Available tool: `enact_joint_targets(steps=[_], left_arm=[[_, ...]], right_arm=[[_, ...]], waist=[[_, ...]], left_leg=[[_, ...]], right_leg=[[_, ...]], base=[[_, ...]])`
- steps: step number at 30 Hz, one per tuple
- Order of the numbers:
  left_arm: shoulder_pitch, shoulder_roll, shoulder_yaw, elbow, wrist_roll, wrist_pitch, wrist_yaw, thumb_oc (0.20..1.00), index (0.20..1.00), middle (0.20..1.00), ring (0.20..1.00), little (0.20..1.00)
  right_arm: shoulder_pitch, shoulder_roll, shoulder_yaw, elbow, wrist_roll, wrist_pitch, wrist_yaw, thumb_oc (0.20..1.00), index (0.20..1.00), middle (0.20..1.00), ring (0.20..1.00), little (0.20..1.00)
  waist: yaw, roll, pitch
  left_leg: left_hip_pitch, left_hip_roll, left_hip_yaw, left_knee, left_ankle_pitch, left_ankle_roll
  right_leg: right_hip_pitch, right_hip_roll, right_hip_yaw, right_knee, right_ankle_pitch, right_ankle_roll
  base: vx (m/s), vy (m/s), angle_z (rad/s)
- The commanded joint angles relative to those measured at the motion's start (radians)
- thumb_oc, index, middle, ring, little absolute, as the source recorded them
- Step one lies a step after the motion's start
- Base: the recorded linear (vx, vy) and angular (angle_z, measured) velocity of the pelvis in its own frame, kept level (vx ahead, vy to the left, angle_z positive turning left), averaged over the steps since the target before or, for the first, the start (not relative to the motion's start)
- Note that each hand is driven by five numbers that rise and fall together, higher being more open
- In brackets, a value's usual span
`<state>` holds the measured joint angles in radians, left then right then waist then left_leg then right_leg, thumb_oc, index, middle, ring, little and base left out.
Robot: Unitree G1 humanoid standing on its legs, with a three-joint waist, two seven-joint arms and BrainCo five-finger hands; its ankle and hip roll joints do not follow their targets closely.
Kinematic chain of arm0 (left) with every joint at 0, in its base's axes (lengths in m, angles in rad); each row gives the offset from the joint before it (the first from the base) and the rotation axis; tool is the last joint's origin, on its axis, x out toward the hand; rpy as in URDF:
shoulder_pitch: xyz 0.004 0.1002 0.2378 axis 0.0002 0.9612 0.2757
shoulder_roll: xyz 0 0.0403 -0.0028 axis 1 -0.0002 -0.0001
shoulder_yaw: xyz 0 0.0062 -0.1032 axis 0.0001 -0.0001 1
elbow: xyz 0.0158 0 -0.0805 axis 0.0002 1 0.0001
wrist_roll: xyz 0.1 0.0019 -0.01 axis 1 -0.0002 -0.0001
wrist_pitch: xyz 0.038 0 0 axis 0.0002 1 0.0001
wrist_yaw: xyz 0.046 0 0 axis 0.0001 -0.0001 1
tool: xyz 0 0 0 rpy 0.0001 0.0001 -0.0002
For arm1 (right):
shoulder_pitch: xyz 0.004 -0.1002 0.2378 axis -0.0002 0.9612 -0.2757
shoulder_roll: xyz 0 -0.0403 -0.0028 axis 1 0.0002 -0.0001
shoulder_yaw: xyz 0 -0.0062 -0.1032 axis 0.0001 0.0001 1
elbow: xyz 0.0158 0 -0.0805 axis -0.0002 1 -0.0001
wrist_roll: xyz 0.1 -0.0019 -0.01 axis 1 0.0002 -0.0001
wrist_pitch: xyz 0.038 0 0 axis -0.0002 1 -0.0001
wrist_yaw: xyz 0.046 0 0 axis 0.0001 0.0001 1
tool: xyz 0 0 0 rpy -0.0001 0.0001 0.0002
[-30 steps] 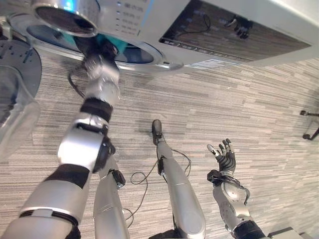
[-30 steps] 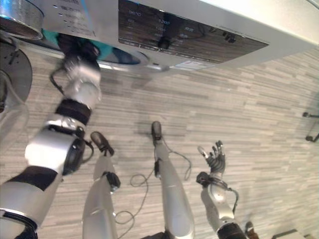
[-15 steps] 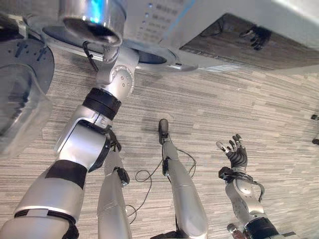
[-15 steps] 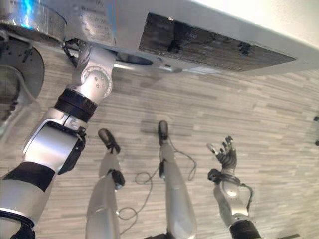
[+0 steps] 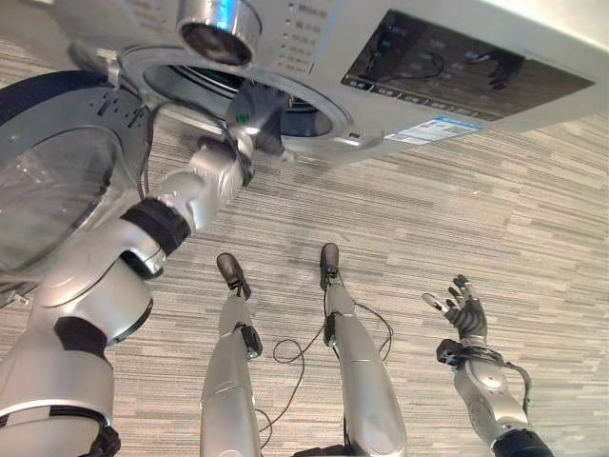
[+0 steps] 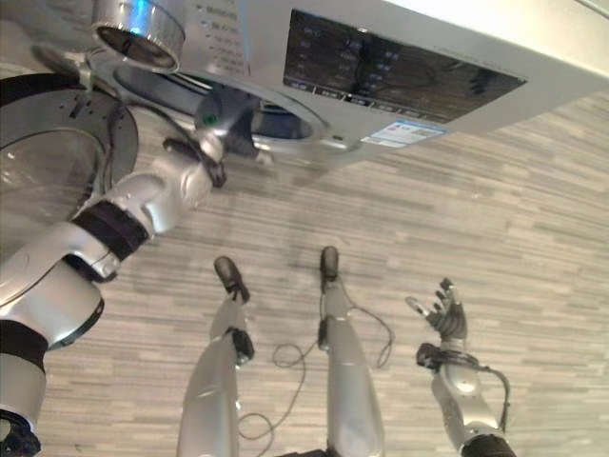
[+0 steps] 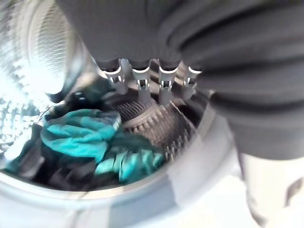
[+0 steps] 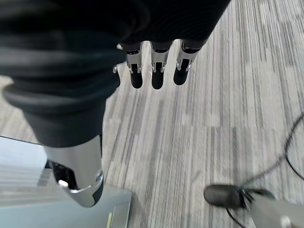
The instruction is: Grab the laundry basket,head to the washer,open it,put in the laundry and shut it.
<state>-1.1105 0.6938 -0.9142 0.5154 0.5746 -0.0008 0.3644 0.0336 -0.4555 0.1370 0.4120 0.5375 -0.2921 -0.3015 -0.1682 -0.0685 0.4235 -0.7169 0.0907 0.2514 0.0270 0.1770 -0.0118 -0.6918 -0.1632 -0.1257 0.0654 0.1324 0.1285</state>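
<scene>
While teal laundry point(image 7: 85, 137) (wrist view) lies in the washer point(image 5: 314, 57), left hand point(image 7: 152, 80) and right hand point(image 5: 463, 309) hang slack-fingered, empty.

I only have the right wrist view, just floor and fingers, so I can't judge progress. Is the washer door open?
Observer: Yes. The door stands open on the robot's left of the washer.
Operator: Where is the left hand?
Observer: The left hand is at the drum's mouth, fingers straight, holding nothing.
Operator: Any laundry inside?
Observer: Yes, teal laundry lies in the drum.
</scene>
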Motion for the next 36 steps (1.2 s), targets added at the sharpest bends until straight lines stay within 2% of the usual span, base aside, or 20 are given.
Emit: enact_joint_targets(steps=[1,4,5,9,12,13,15,18,23,24,25,27,29,30,32,36], left_arm=[[0.03,-0.003,0.106,-0.004,0.156,-0.022,-0.055,1.0,1.0,1.0,1.0,1.0],[0.22,0.015,0.195,-0.08,0.131,-0.047,-0.106,1.0,1.0,1.0,1.0,1.0],[0.342,0.002,0.259,-0.118,0.086,-0.059,-0.114,1.0,1.0,1.0,1.0,1.0],[0.633,-0.059,0.404,-0.192,-0.031,-0.083,-0.116,1.0,1.0,1.0,1.0,1.0],[0.732,-0.082,0.446,-0.211,-0.072,-0.084,-0.114,1.0,1.0,1.0,1.0,1.0],[0.819,-0.116,0.495,-0.212,-0.117,-0.083,-0.101,1.0,1.0,1.0,1.0,1.0],[0.855,-0.128,0.523,-0.215,-0.143,-0.079,-0.095,1.0,1.0,1.0,1.0,1.0],[0.988,-0.181,0.643,-0.206,-0.245,-0.08,-0.047,1.0,1.0,1.0,1.0,1.0],[1.048,-0.204,0.761,-0.198,-0.308,-0.076,0.011,1.0,1.0,1.0,1.0,1.0],[1.071,-0.187,0.809,-0.21,-0.289,-0.06,0.024,1.0,1.0,1.0,1.0,1.0],[1.072,-0.187,0.811,-0.211,-0.289,-0.059,0.023,1.0,1.0,1.0,1.0,1.0],[1.089,-0.157,0.855,-0.215,-0.263,-0.045,0.032,1.0,1.0,1.0,1.0,1.0],[1.081,-0.143,0.877,-0.203,-0.261,-0.043,0.048,1.0,1.0,1.0,1.0,1.0],[1.032,-0.118,0.915,-0.121,-0.287,-0.028,0.087,1.0,1.0,1.0,1.0,1.0],[1.012,-0.096,0.928,-0.089,-0.293,-0.018,0.091,1.0,1.0,1.0,1.0,1.0],[0.947,-0.008,0.964,0.03,-0.311,0.021,0.082,1.0,1.0,1.0,1.0,1.0]], right_arm=[[0.131,-0.006,-0.094,-0.08,-0.038,-0.021,0.01,1.0,1.0,1.0,1.0,1.0],[0.154,0.014,-0.112,-0.068,-0.063,0.012,0.015,1.0,1.0,1.0,1.0,1.0],[0.161,0.026,-0.116,-0.048,-0.086,0.028,0.017,1.0,1.0,1.0,1.0,1.0],[0.153,0.068,-0.119,0.04,-0.12,0.065,0.011,1.0,1.0,1.0,1.0,1.0],[0.14,0.082,-0.116,0.09,-0.117,0.075,0.009,1.0,1.0,1.0,1.0,1.0],[0.127,0.096,-0.109,0.134,-0.123,0.086,0.008,1.0,1.0,1.0,1.0,1.0],[0.119,0.102,-0.102,0.156,-0.125,0.094,0.008,1.0,1.0,1.0,1.0,1.0],[0.103,0.121,-0.09,0.234,-0.144,0.11,0.019,1.0,1.0,1.0,1.0,1.0],[0.089,0.138,-0.086,0.303,-0.153,0.125,0.031,1.0,1.0,1.0,1.0,1.0],[0.088,0.142,-0.082,0.333,-0.165,0.134,0.039,1.0,1.0,1.0,1.0,1.0],[0.087,0.141,-0.08,0.334,-0.165,0.134,0.039,1.0,1.0,1.0,1.0,1.0],[0.093,0.141,-0.075,0.343,-0.181,0.149,0.048,1.0,1.0,1.0,1.0,1.0],[0.087,0.141,-0.065,0.367,-0.186,0.154,0.054,1.0,1.0,1.0,1.0,1.0],[0.068,0.126,-0.056,0.388,-0.21,0.163,0.059,1.0,1.0,1.0,1.0,1.0],[0.068,0.116,-0.053,0.39,-0.223,0.17,0.067,1.0,1.0,1.0,1.0,1.0],[0.097,0.097,-0.064,0.367,-0.244,0.188,0.104,1.0,1.0,1.0,1.0,1.0]], waist=[[-0.011,0.047,0.022],[0.003,0.049,0.01],[0.012,0.051,-0.002],[0.047,0.061,-0.038],[0.057,0.065,-0.053],[0.067,0.067,-0.074],[0.071,0.068,-0.085],[0.089,0.072,-0.131],[0.099,0.071,-0.183],[0.104,0.069,-0.204],[0.102,0.067,-0.208],[0.108,0.063,-0.224],[0.117,0.056,-0.222],[0.128,0.045,-0.228],[0.123,0.049,-0.241],[0.103,0.069,-0.282]], left_leg=[[0.068,-0.05,-0.053,0.014,-0.147,-0.012],[0.108,-0.048,-0.058,0.012,-0.143,-0.015],[0.137,-0.047,-0.058,0.003,-0.138,-0.018],[0.239,-0.049,-0.064,-0.016,-0.126,-0.019],[0.288,-0.05,-0.071,-0.02,-0.125,-0.018],[0.335,-0.046,-0.077,-0.02,-0.126,-0.019],[0.358,-0.044,-0.082,-0.02,-0.126,-0.02],[0.432,-0.038,-0.096,-0.003,-0.137,-0.019],[0.492,-0.034,-0.112,0.011,-0.151,-0.018],[0.513,-0.031,-0.107,0.017,-0.138,-0.008],[0.526,-0.033,-0.12,0.012,-0.158,-0.015],[0.539,-0.023,-0.114,0.021,-0.141,-0.008],[0.528,-0.016,-0.137,0.047,-0.136,-0.013],[0.493,-0.002,-0.234,0.078,-0.117,-0.037],[0.504,0.015,-0.251,0.055,-0.112,-0.041],[0.569,0.047,-0.214,-0.02,-0.08,-0.059]], right_leg=[[0.074,0.102,-0.063,0.14,-0.255,-0.063],[0.111,0.104,-0.069,0.142,-0.263,-0.07],[0.142,0.103,-0.081,0.134,-0.264,-0.072],[0.251,0.107,-0.112,0.119,-0.274,-0.084],[0.307,0.104,-0.122,0.111,-0.277,-0.087],[0.357,0.104,-0.133,0.107,-0.286,-0.091],[0.386,0.104,-0.137,0.103,-0.29,-0.093],[0.483,0.107,-0.161,0.077,-0.3,-0.102],[0.57,0.112,-0.172,0.041,-0.304,-0.107],[0.598,0.116,-0.185,0.024,-0.284,-0.111],[0.61,0.118,-0.169,0.022,-0.301,-0.107],[0.632,0.122,-0.167,0.01,-0.28,-0.11],[0.643,0.119,-0.151,0.008,-0.278,-0.112],[0.652,0.098,-0.123,0.007,-0.273,-0.106],[0.657,0.097,-0.115,0.007,-0.274,-0.1],[0.683,0.099,-0.105,0.008,-0.276,-0.092]], base=[[-0.04,-0.02,0.06],[-0.04,-0.026,0.15],[-0.04,-0.03,0.0],[0.01,-0.029,0.15],[0.04,-0.02,0.2],[0.06,-0.022,0.15],[0.04,-0.016,0.15],[0.02,-0.008,0.14],[-0.01,-0.006,0.04],[0.03,-0.014,0.06],[-0.05,-0.001,0.1],[-0.01,0.015,0.09],[-0.01,0.046,-0.1],[-0.02,0.082,-0.25],[0.06,0.09,-0.32],[0.14,0.103,-0.18]])
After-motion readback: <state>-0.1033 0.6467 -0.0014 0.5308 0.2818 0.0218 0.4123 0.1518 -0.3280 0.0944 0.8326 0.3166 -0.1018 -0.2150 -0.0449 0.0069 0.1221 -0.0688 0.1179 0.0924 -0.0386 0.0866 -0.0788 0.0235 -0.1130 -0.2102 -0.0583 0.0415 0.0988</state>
